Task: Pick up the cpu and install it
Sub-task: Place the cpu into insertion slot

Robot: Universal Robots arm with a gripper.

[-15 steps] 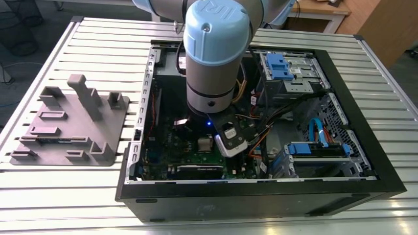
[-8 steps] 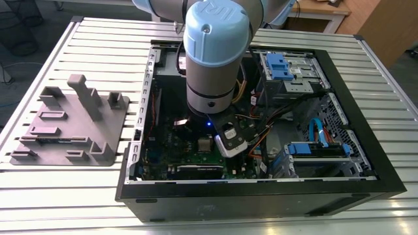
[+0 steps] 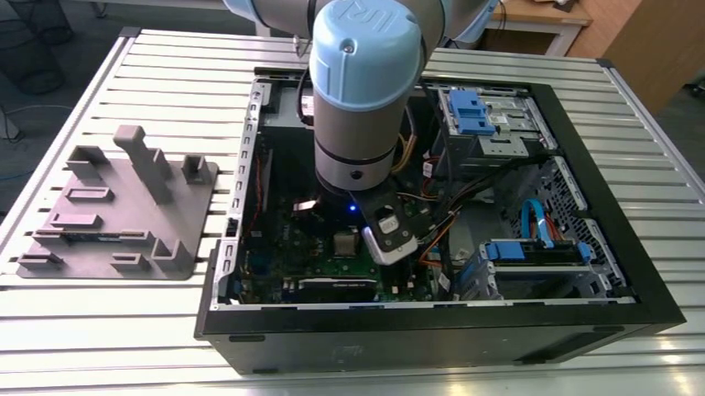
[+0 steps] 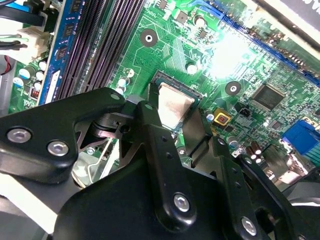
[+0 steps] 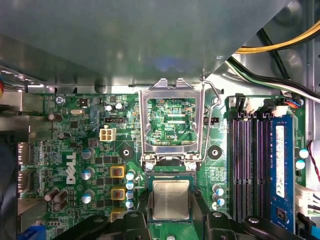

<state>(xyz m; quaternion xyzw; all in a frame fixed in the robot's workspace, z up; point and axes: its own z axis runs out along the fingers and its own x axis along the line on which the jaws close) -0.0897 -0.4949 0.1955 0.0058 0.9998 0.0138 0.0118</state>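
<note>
The cpu [image 5: 171, 198] is a small silvery square lying flat in the motherboard's socket, its thin dark rim level with the socket edge. In both wrist views my gripper [image 5: 171, 201] has a black finger against each of two opposite sides of the cpu [image 4: 175, 102], so my gripper [image 4: 172, 109] is shut on it. The socket's metal load frame [image 5: 172, 122] stands flipped open just beyond the chip, with its lever [image 5: 212, 95] raised. In the exterior view the arm [image 3: 355, 99] reaches straight down into the open computer case [image 3: 617, 272].
Dark memory slots [image 5: 247, 165] run beside the socket and a blue memory module stands past them. Yellow and black cables [image 5: 272, 47] hang near the case wall. A grey plastic tray with posts [image 3: 121, 206] sits on the slatted table at the exterior view's left.
</note>
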